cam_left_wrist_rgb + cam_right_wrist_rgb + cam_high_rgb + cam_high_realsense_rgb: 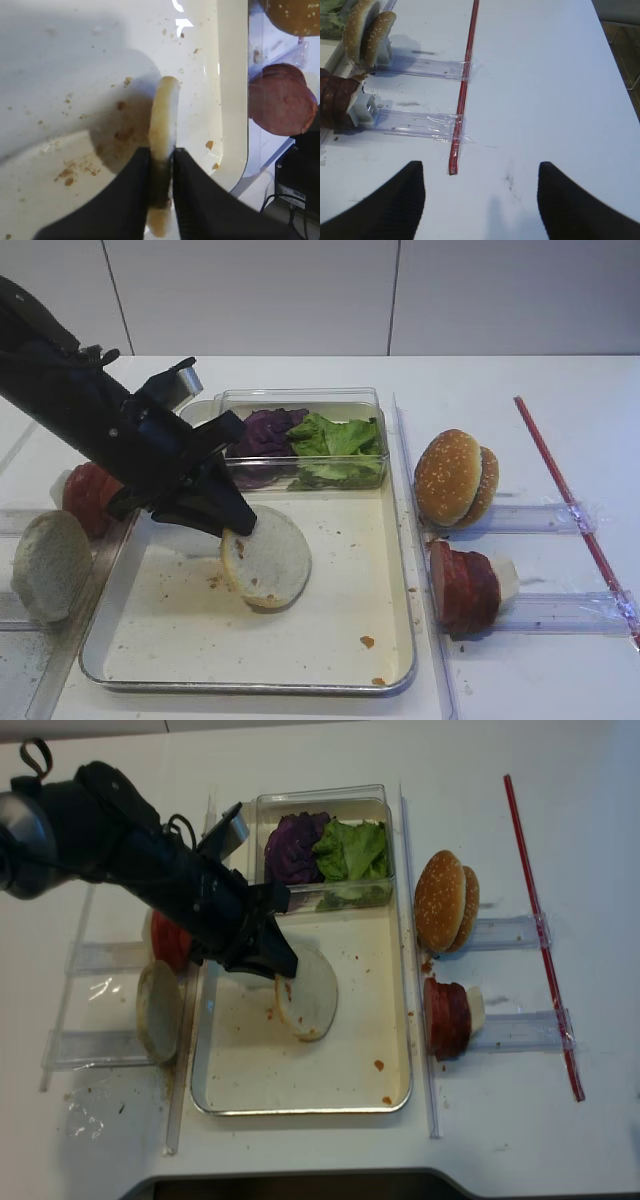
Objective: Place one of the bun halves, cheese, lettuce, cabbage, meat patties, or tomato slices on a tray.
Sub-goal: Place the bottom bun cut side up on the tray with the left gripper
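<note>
Black fingers (135, 200) of the left end effector (232, 521) fill the bottom of the left wrist view, pinching the pale bun half (164, 125) between them — the jaws are clenched on its edge, and the bun stands on edge in that view. From the high views the bun half (268, 562) sits inside the tray (398, 640), near the middle, its near side low against the cream, crumb-speckled floor while the gripped side is tilted up under the fingertips. Whether the lower edge fully rests on the floor cannot be told.

At the far end of the tray a small clear plastic box (300, 400) holds the cabbage (265, 430) on the left and the lettuce (335, 435) on the right, touching each other. Left of the tray, on the table (520, 660), another pale bun half (48, 565) stands on a clear rail, with the tomato slices (88, 495) just behind it, partly hidden by the arm.

Right of the tray, a golden sesame-seeded bun (455, 478) stands on edge on a clear rail, and nearer the camera the meat patties (465, 588) stand in a row on a second rail. A red strip (570, 500) runs along the table beyond the rail ends.

The right end effector (481, 200) hangs over bare table — its two dark fingers (390, 210) stand wide apart, grasping nothing.
</note>
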Available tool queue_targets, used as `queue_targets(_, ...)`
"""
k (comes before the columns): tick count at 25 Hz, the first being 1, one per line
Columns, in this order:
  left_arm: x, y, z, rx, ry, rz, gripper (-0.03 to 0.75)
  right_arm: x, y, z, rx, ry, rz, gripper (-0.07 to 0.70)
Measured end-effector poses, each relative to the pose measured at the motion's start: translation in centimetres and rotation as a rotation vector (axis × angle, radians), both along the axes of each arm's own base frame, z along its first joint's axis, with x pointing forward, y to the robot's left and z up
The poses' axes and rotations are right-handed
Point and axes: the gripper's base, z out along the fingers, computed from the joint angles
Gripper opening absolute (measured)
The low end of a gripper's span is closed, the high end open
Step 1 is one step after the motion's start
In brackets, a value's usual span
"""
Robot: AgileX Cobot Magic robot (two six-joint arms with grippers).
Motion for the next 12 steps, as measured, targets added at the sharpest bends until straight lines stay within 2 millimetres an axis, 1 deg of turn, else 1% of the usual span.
queue_targets(3, 0.01, 0.07, -0.07, 0.011, 0.004, 0.005, 0.149, 0.0, 0.0, 0.0, 0.0, 0.0, 0.0, 0.506)
queue_targets(9, -0.06, 0.29, -0.25, 0.044, 0.026, 0.019, 0.172, 0.0, 0.0, 0.0, 0.0, 0.0, 0.0, 0.506)
queue_targets(12, -0.07, 0.31, -0.27, 0.048, 0.029, 0.021, 0.211, 0.0, 0.0, 0.0, 0.0, 0.0, 0.0, 0.506)
